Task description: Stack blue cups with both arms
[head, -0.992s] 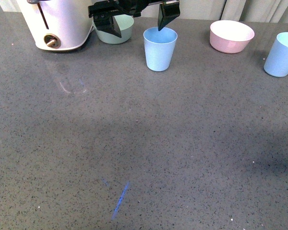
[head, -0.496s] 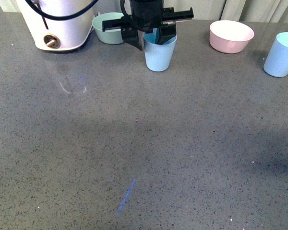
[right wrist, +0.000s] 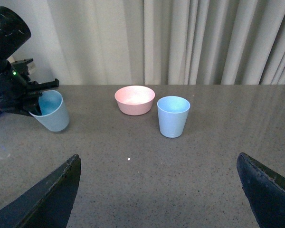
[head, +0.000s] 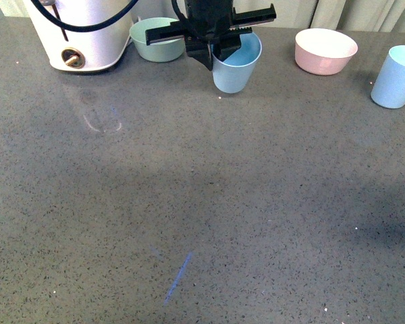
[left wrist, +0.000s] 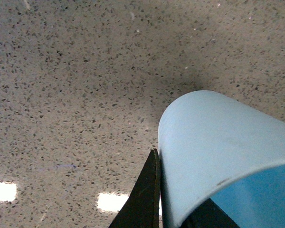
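Observation:
My left gripper [head: 214,52] is shut on the rim of a light blue cup [head: 236,64] at the back middle of the grey counter and holds it tilted. In the left wrist view one black finger [left wrist: 143,199] presses the cup's outer wall [left wrist: 213,142], the other is inside. It also shows in the right wrist view [right wrist: 51,111]. The second blue cup [head: 396,76] stands upright at the far right, seen in the right wrist view [right wrist: 173,116] ahead of my right gripper [right wrist: 159,190], which is open wide and empty above the counter.
A pink bowl [head: 325,50] sits between the two cups. A green bowl [head: 156,39] and a white appliance [head: 81,34] stand at the back left. Curtains hang behind the counter [head: 202,202].
My left gripper came down onto the cup, closed on its rim, and has tipped and shifted it slightly right. The second cup and the bowls have not moved.

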Robot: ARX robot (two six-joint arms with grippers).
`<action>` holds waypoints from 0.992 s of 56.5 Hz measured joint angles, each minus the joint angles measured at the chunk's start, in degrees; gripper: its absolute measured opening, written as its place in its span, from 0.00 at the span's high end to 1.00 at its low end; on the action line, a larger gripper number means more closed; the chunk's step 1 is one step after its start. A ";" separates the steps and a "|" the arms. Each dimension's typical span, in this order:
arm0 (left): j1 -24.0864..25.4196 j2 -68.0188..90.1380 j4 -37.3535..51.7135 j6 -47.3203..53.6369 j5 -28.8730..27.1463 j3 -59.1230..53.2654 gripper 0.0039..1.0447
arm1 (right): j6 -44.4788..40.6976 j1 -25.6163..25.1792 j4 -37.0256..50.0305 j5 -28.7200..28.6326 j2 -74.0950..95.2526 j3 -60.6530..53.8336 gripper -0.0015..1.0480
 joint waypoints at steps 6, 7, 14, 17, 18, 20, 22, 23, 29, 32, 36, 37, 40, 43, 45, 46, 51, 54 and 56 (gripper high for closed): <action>-0.57 -5.29 3.63 -0.77 0.98 -7.72 0.98 | 0.00 0.00 0.00 0.00 0.00 0.00 0.09; -0.72 -6.75 4.63 -0.81 1.16 -9.73 0.98 | 0.00 0.00 0.00 0.00 0.00 0.00 0.09; -1.84 -16.72 11.58 -0.85 1.62 -23.30 0.98 | 0.00 0.00 0.00 0.00 0.00 0.00 0.09; -2.34 -19.80 13.73 -0.46 1.60 -27.91 0.98 | 0.00 0.00 0.00 0.00 0.00 0.00 0.09; -2.47 -20.52 14.19 -0.35 1.60 -29.00 0.98 | 0.00 0.00 0.00 0.00 0.00 0.00 0.09; -2.89 -22.51 15.39 0.02 1.60 -32.28 0.98 | 0.00 0.00 0.00 0.00 0.00 0.00 0.09; -3.37 -24.28 16.50 0.68 1.36 -35.54 0.98 | 0.00 0.00 0.00 0.00 0.00 0.00 0.09; -3.52 -24.81 16.81 0.76 1.27 -36.59 0.98 | 0.00 0.00 0.00 0.00 0.00 0.00 0.09; -5.35 -28.63 19.67 2.89 0.68 -46.71 0.98 | 0.00 0.00 0.00 0.00 0.00 0.00 0.09; -6.36 -30.08 21.11 3.23 0.28 -51.12 0.98 | 0.00 0.00 0.00 0.00 0.00 0.00 0.09; -8.98 -33.62 23.04 4.04 -0.96 -60.35 0.98 | 0.00 0.00 0.00 0.00 0.00 0.00 0.09; -9.31 -34.03 23.12 4.13 -0.94 -61.24 0.98 | -0.02 0.00 0.00 0.00 0.00 0.00 0.09; -10.84 -35.50 23.19 4.59 -1.09 -64.35 0.98 | 0.00 0.00 0.00 0.00 0.00 0.00 0.09; -11.91 -36.20 23.26 4.94 -1.14 -65.31 0.98 | 0.00 0.00 0.00 -0.02 0.00 0.00 0.09; -12.24 -36.44 23.26 5.18 -1.11 -65.48 0.98 | 0.00 0.00 0.00 -0.02 0.00 0.00 0.09; -12.41 -36.48 23.26 5.22 -1.11 -65.48 0.98 | 0.00 0.00 0.00 0.00 0.00 0.00 0.09; -12.74 -36.92 23.26 5.35 -1.20 -65.44 0.98 | 0.00 0.00 0.00 0.00 0.00 0.00 0.09; -12.50 -36.89 23.26 5.35 -1.20 -65.26 0.98 | 0.00 0.00 0.00 0.02 0.00 0.00 0.09; -12.26 -36.81 23.23 5.33 -1.20 -65.11 0.98 | 0.00 0.00 0.00 0.02 0.00 0.00 0.09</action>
